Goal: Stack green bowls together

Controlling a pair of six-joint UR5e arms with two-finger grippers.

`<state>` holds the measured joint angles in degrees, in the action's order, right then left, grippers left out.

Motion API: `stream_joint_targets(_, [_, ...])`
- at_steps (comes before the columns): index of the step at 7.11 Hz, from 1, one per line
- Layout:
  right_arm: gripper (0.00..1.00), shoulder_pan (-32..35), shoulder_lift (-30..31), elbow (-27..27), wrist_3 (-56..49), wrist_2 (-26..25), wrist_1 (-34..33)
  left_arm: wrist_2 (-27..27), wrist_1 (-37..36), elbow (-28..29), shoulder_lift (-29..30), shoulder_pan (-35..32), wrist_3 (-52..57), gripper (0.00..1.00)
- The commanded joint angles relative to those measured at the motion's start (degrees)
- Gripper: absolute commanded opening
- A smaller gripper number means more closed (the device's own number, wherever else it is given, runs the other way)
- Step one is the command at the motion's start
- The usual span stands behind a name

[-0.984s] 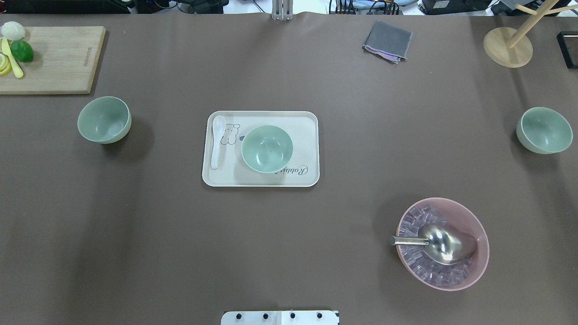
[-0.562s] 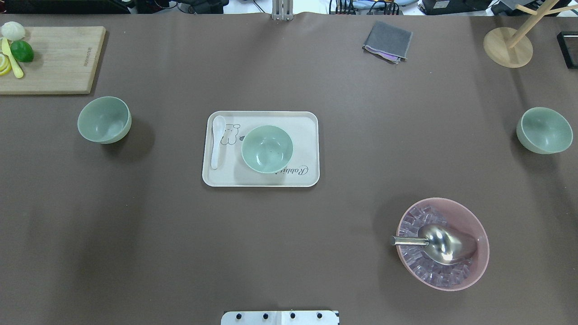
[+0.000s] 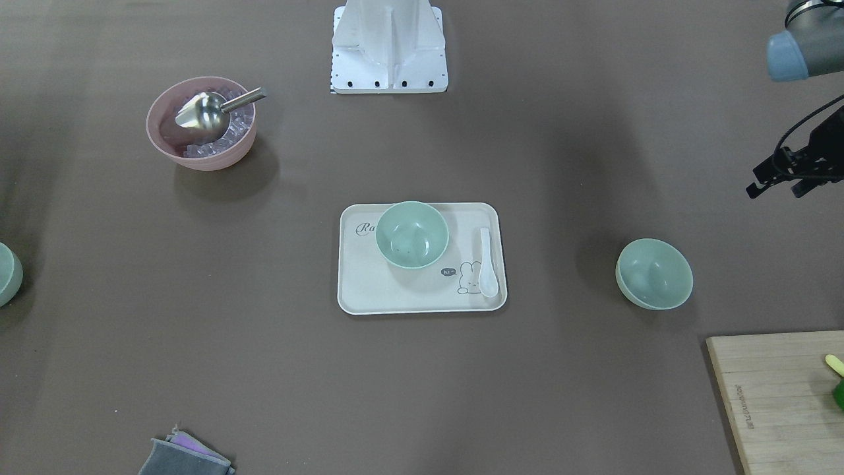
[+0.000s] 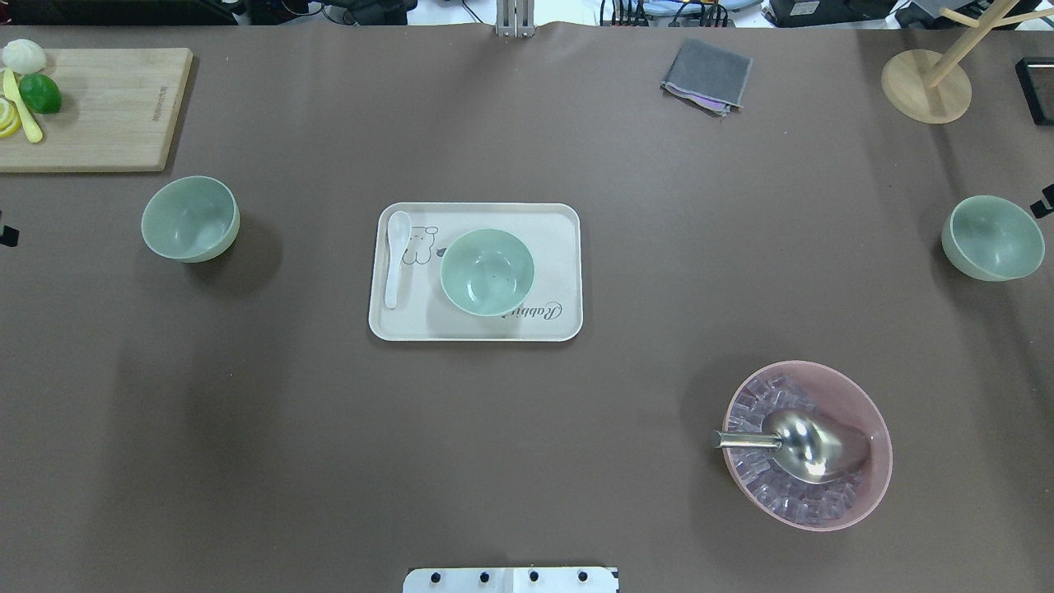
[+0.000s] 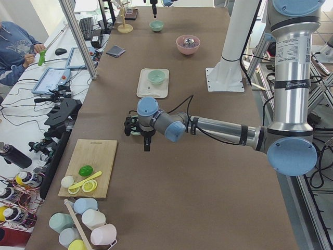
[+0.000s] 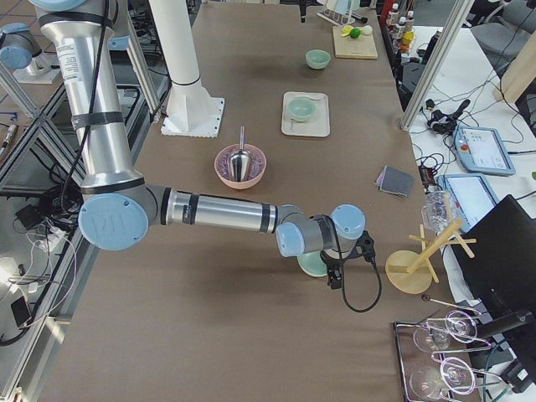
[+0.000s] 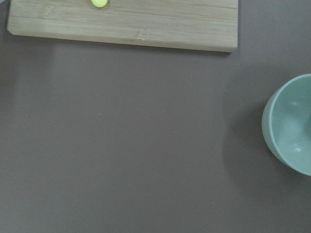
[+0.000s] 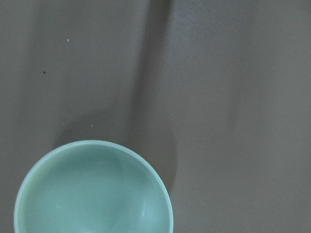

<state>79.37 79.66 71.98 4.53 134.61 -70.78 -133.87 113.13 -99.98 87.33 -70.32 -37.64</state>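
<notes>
Three pale green bowls stand apart and upright. One is at the table's left, one is on the cream tray, and one is at the right. My left gripper hangs beside the left bowl, on its outer side. My right gripper hangs just past the right bowl. Only black edges of the two grippers show in the overhead view, the left one and the right one. Both grippers are open.
A white spoon lies on the tray. A pink bowl of ice with a metal scoop stands front right. A cutting board with fruit is far left, a grey cloth and a wooden stand far right.
Small black parts of both grippers have come into the overhead view at its left and right edges. The bowls have not moved.
</notes>
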Motion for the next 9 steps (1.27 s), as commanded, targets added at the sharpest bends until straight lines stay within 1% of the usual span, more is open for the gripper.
stream_joint_targets(1, [0.99,-2.89,-1.25,-5.07,2.24,0.04,5.0,0.27,0.33,0.75,1.6,1.68,-1.56,0.98])
stream_joint_targets(3, [0.97,-3.26,-1.17,-6.5,2.24,-0.05,6.36,0.27,0.33,0.93,2.14,1.68,-1.82,0.98])
stream_joint_targets(4, [0.78,-3.34,-0.56,-6.07,2.41,0.04,6.36,0.19,0.33,0.84,2.23,1.68,-1.82,0.98])
stream_joint_targets(5, [0.43,-3.34,-0.38,-6.67,3.55,0.04,6.27,0.27,0.33,0.93,2.23,1.77,-1.82,0.98])
stream_joint_targets(6, [0.18,-3.52,-0.38,-6.68,4.78,0.12,6.27,0.19,0.33,0.93,2.23,2.12,-2.17,0.98])
stream_joint_targets(7, [0.0,-3.52,-0.38,-6.5,6.61,0.56,6.36,0.18,0.42,0.67,2.23,2.38,-3.31,0.98])
stream_joint_targets(9, [0.0,-3.52,-0.73,-5.54,7.16,0.65,6.36,0.36,0.33,0.93,2.4,4.04,-4.8,0.98])
